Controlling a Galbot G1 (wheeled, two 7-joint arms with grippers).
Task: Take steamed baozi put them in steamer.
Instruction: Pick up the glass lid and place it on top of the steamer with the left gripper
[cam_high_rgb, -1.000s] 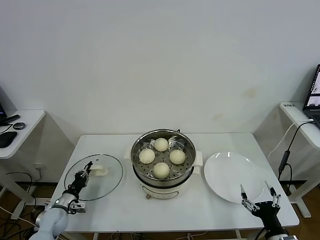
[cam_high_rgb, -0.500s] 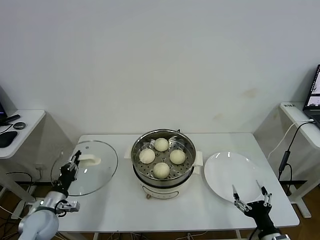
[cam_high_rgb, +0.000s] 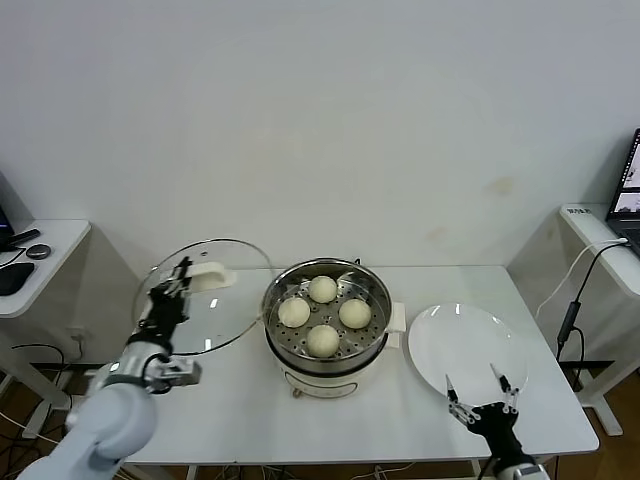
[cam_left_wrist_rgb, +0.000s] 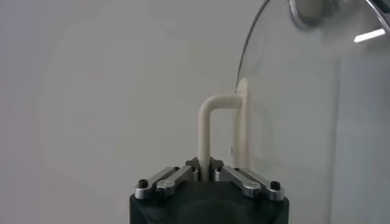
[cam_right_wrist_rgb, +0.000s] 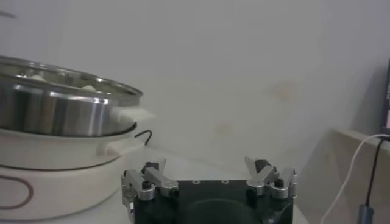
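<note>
The steamer (cam_high_rgb: 345, 362), a shiny steel pot on a cream base, stands mid-table with several cream-white steamed baozi (cam_high_rgb: 322, 340) on its perforated tray. My left gripper (cam_high_rgb: 183, 268) is shut on the white handle (cam_left_wrist_rgb: 210, 131) of the round glass lid (cam_high_rgb: 205, 300). It holds the lid tilted in the air just left of the steamer. In the left wrist view the gripper (cam_left_wrist_rgb: 205, 170) pinches the handle's bar, with the glass (cam_left_wrist_rgb: 304, 122) beyond. My right gripper (cam_high_rgb: 478, 385) stands open and empty at the table's front right, beside the steamer (cam_right_wrist_rgb: 55, 109); its fingers (cam_right_wrist_rgb: 206, 167) are spread wide.
A flat white plate (cam_high_rgb: 470, 345) lies bare to the right of the steamer, just behind my right gripper. A side desk (cam_high_rgb: 40, 250) stands at the far left. Another desk with a hanging cable (cam_high_rgb: 575, 300) stands at the far right.
My left gripper has lifted the glass lid off the table's left side and carried it up and rightward toward the steamer. My right gripper has drifted left along the front edge.
</note>
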